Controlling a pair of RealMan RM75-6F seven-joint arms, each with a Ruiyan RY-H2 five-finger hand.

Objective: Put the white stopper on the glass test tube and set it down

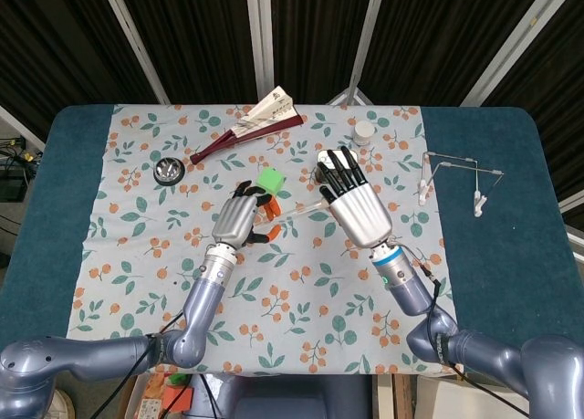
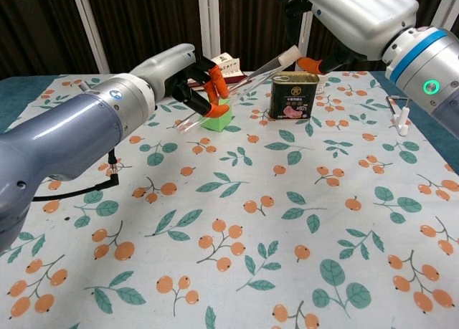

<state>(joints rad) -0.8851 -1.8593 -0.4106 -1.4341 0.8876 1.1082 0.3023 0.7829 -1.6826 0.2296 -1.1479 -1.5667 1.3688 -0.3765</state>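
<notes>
My left hand (image 1: 235, 220) (image 2: 183, 74) grips the glass test tube (image 2: 244, 82) (image 1: 301, 209) in its orange fingertips, above the cloth. The tube slants up to the right. The white stopper (image 2: 290, 54) sits on its upper end. My right hand (image 1: 356, 204) (image 2: 358, 17) hovers over that end with its fingers stretched out, and its orange thumb tip lies against the stopper from below. In the head view the right hand hides the stopper.
A green block (image 1: 270, 180) (image 2: 219, 117) lies just under the tube. A meat can (image 2: 294, 96) stands below the right hand. A wire rack (image 1: 456, 177) is at the right; a metal dish (image 1: 168, 171), folded fan (image 1: 251, 127) and small white jar (image 1: 364, 130) lie further back.
</notes>
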